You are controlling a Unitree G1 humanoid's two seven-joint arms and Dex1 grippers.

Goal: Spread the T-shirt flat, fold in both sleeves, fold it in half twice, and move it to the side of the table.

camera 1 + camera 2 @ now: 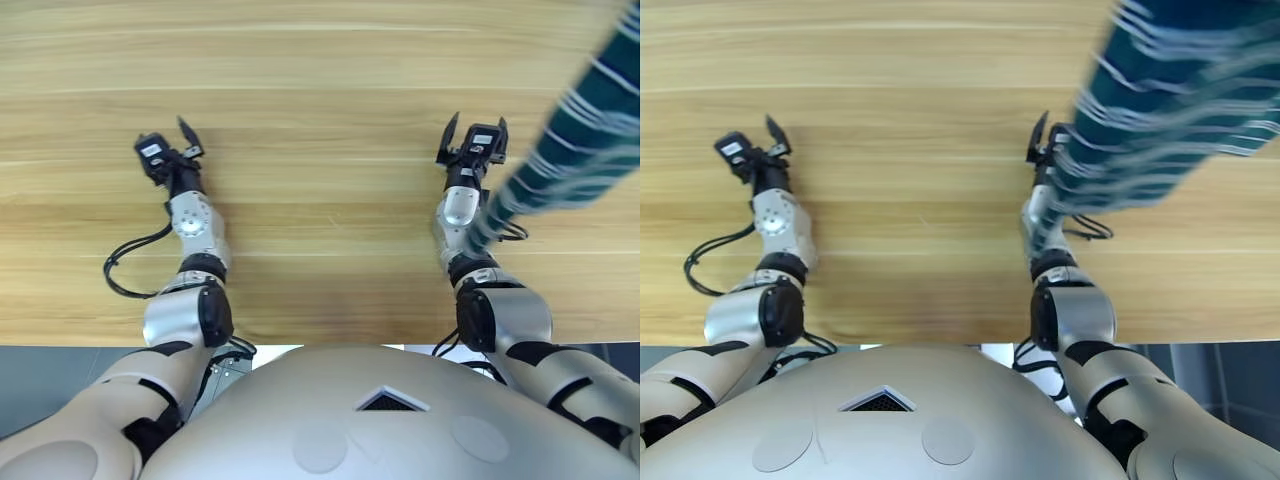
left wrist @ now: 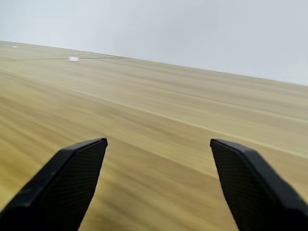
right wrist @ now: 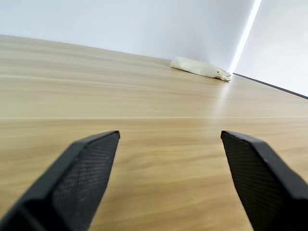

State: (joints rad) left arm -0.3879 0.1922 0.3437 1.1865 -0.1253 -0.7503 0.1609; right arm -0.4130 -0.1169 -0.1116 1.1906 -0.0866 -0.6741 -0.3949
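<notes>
Jaws wide apart on both my left gripper (image 1: 168,135) and right gripper (image 1: 478,122), holding nothing, low over the wood surface (image 1: 320,200). Striped teal T-shirt (image 1: 585,130) is blurred in the air, crossing my right forearm from the far right. Pale crumpled cloth (image 3: 199,67) lies far off on the surface.

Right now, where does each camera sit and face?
Eye views: on the head, facing down at the table; both arms, left gripper, right gripper, blurred striped fabric.
Left wrist: on that wrist, facing along the table to a wall; own open fingers.
Right wrist: likewise; own open fingers, a far pale cloth.
Shared: eyes, the whole scene; wrists, table and wall.
</notes>
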